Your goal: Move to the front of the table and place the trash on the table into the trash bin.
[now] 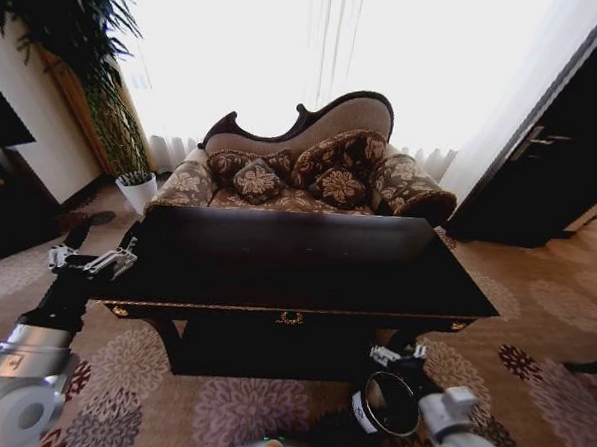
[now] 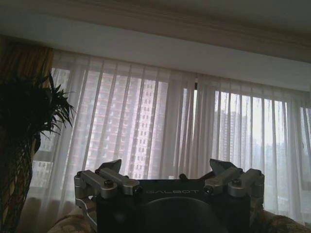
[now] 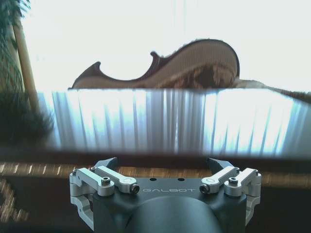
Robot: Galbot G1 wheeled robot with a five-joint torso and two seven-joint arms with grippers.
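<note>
The table (image 1: 306,269) is standing in front of the robot, its glossy dark top reflecting the window. The trash bin (image 1: 387,403) is sitting on the carpet (image 1: 533,336) below the table's front edge. The right gripper (image 1: 397,356) is hovering just above the bin with its fingers apart. The left gripper (image 1: 88,261) is waiting beside the table's left corner, also spread open.

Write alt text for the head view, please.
A large glossy dark wooden table stands before a patterned sofa. The left gripper is open at its left edge; the right gripper hangs low above a round dark trash bin.
</note>
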